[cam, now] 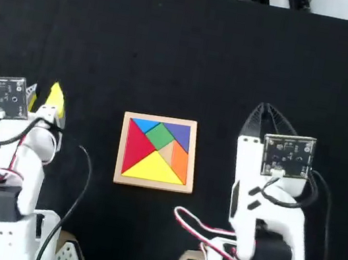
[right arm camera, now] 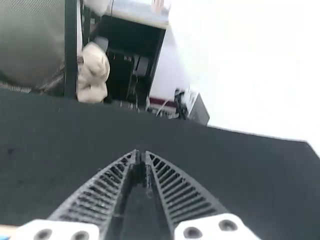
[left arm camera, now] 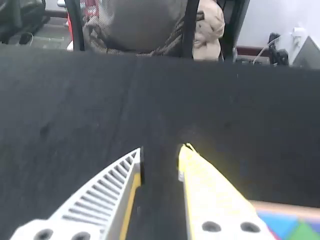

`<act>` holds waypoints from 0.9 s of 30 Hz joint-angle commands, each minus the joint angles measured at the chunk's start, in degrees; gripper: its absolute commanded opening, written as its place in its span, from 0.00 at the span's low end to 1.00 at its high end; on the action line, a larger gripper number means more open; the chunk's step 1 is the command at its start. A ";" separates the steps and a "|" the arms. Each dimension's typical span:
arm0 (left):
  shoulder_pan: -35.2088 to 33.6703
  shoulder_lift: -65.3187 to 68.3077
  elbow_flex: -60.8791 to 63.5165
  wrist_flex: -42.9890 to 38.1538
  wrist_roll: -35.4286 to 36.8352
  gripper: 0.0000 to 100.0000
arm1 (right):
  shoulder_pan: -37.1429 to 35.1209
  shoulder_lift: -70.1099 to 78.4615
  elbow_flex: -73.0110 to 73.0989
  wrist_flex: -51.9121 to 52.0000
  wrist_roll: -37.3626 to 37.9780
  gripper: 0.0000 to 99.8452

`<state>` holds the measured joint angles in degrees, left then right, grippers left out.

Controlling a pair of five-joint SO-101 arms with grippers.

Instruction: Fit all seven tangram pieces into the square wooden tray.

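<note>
Left gripper (cam: 47, 97): stands left of the tray, fingers a little apart, nothing held. Probably nothing is left to place.

Square wooden tray (cam: 122, 148): flat on the black table (cam: 173, 56), between the arms. Seven tangram pieces (cam: 154, 165) sit flush, no gaps seen.

Right gripper (cam: 267, 109): right of the tray, fingers together, empty.

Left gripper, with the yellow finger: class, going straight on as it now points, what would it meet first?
The way looks free: ahead of the left gripper lies bare black table; the square wooden tray sits off to one side. Its tilt is unclear, so it might meet that table first.
</note>
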<state>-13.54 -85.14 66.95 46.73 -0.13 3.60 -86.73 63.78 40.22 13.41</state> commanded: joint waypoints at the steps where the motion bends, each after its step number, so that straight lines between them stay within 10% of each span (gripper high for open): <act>1: -0.22 5.10 2.51 -7.38 0.97 0.15 | 0.70 -0.48 5.32 -6.51 -0.26 0.01; 10: -0.57 5.19 31.34 -26.20 -6.68 0.15 | 1.05 -0.57 27.74 -11.16 -0.18 0.01; 18: -1.98 0.18 30.81 -20.84 -10.81 0.19 | 5.71 -2.68 29.32 -16.70 -3.25 0.01; 27: -0.92 -11.43 18.51 13.36 -2.90 0.24 | 5.45 -14.99 13.58 15.82 -13.27 0.01</act>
<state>-15.56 -91.03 94.90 41.27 -9.27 8.44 -97.19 84.00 44.18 2.68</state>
